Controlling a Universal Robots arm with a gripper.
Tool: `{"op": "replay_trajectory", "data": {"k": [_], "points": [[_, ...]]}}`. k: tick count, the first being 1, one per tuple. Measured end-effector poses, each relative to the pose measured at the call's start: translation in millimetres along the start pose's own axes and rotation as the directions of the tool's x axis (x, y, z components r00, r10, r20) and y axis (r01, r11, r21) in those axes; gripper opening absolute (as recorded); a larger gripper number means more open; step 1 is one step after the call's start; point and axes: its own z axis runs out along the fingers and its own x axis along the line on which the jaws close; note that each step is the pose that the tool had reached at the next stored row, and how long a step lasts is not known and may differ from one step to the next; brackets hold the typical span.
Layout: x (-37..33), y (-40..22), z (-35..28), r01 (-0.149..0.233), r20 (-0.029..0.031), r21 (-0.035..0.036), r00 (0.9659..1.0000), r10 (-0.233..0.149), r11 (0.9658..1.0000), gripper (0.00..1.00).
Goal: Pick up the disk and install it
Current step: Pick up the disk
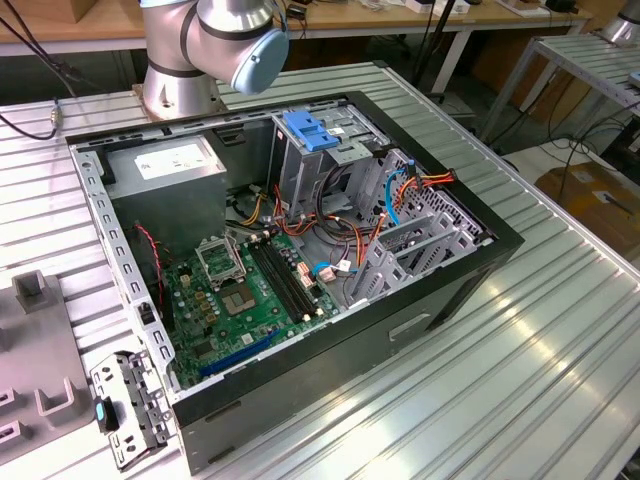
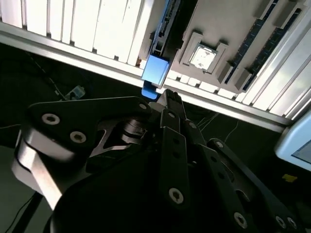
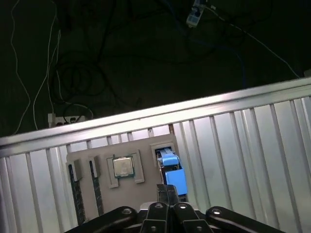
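Observation:
The disk (image 3: 171,167) stands on edge in a slot of a grey fixture tray (image 3: 146,187), and its bright blue carrier tab (image 2: 155,70) faces the wrist cameras in both wrist views. My gripper (image 3: 167,189) hovers right at that tab, the two black fingers pressed together with only a thin line between them. In the second wrist view the gripper (image 2: 170,97) has its tips beside the lower blue edge of the tab. I cannot tell whether they touch it. The open computer case (image 1: 470,265) lies on the table in the exterior view.
The tray also holds a processor chip (image 3: 123,167) and two memory sticks (image 3: 75,194). It lies near the ribbed table's edge (image 3: 146,116), with dark floor and cables beyond. Inside the case are a tall metal cage with a blue clip (image 1: 312,130), a motherboard (image 1: 250,290) and loose wiring. The arm's base (image 1: 180,70) stands behind the case.

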Motion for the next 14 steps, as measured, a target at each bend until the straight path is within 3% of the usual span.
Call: {"op": "replay_trajectory", "data": {"k": [1,3,4,7,9,12,13,14], "points": [[0.0,0.0,0.0,0.012,-0.0005,0.0002,0.9999,-0.012,0.9999,0.11],[0.0,0.0,0.0,0.084,-0.0036,0.0015,0.9964,-0.084,0.9965,0.11],[0.0,0.0,0.0,0.141,-0.0061,0.0024,0.9900,-0.141,0.9900,0.11],[0.0,0.0,0.0,0.156,-0.0068,0.0026,0.9878,-0.156,0.9878,0.11],[0.0,0.0,0.0,0.175,-0.0077,0.0028,0.9845,-0.175,0.9846,0.11],[0.0,0.0,0.2,0.225,-0.0100,0.0035,0.9743,-0.225,0.9743,0.11],[-0.1,-0.1,0.6,0.259,-0.0117,0.0050,0.9658,-0.259,0.9659,0.11],[-0.8,0.1,2.2,0.272,-0.0131,0.0094,0.9624,-0.271,0.9624,0.11]]}}
